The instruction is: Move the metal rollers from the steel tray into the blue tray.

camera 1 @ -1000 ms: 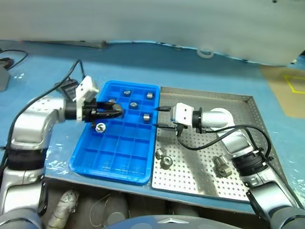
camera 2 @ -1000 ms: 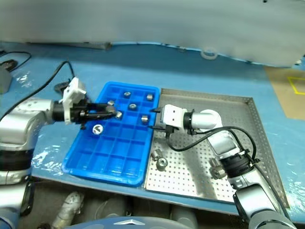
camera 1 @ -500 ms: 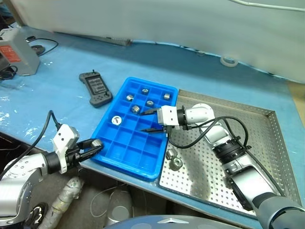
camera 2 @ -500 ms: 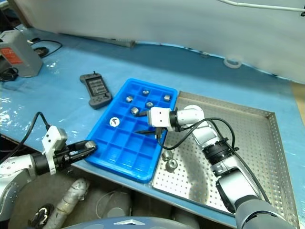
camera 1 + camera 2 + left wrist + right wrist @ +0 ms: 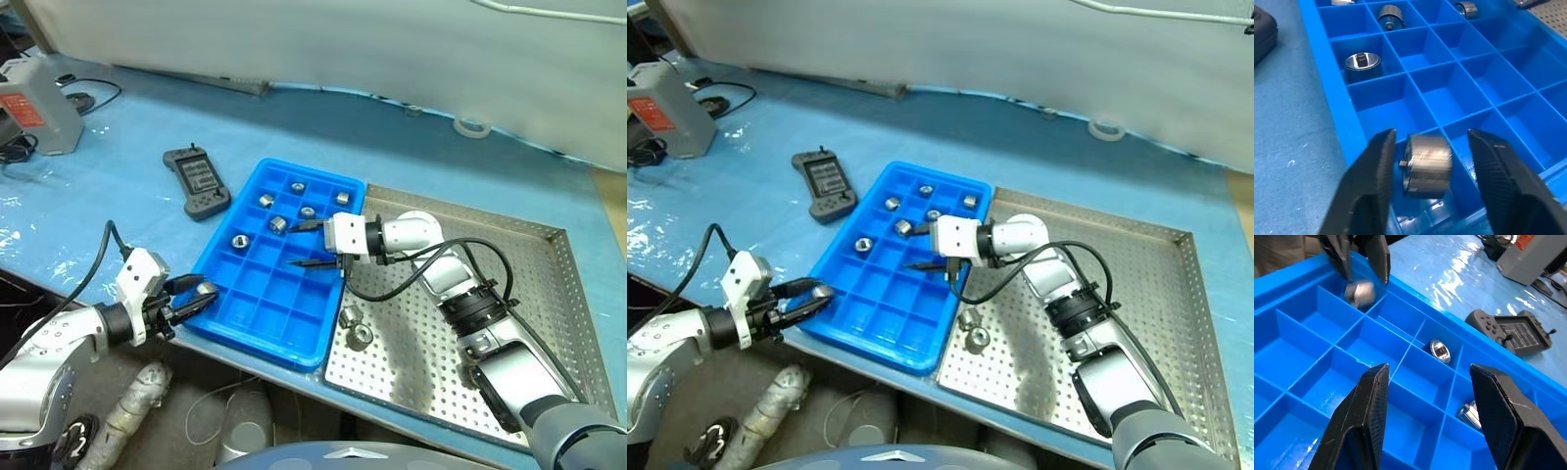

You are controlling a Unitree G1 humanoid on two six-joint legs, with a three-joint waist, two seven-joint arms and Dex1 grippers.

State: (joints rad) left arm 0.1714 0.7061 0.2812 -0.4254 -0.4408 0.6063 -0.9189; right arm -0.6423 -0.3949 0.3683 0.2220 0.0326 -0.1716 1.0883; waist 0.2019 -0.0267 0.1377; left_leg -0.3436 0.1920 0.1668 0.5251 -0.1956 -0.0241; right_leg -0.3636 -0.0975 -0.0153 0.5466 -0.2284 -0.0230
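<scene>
The blue tray [image 5: 227,329] lies left of the steel tray [image 5: 549,257]. Several metal rollers [image 5: 278,224] sit in the blue tray's far compartments, and two [image 5: 357,326] lie on the steel tray near its left rim. My left gripper [image 5: 196,292] is at the blue tray's near left corner. It is open, with one roller [image 5: 1427,164] loose between its fingers [image 5: 1374,176] over the corner compartment. My right gripper [image 5: 306,244] hovers open and empty over the blue tray's right side, pointing left.
A black handheld controller [image 5: 198,181] lies on the blue table cover just left of the blue tray. A grey box with a red label [image 5: 37,108] stands at the far left, and a tape roll [image 5: 469,126] lies at the back. The table's front edge runs right under the blue tray.
The camera swung left early on. My left gripper went from the tray's middle to its near left corner shut on a roller, then opened around it. The right gripper moved left over the blue tray.
</scene>
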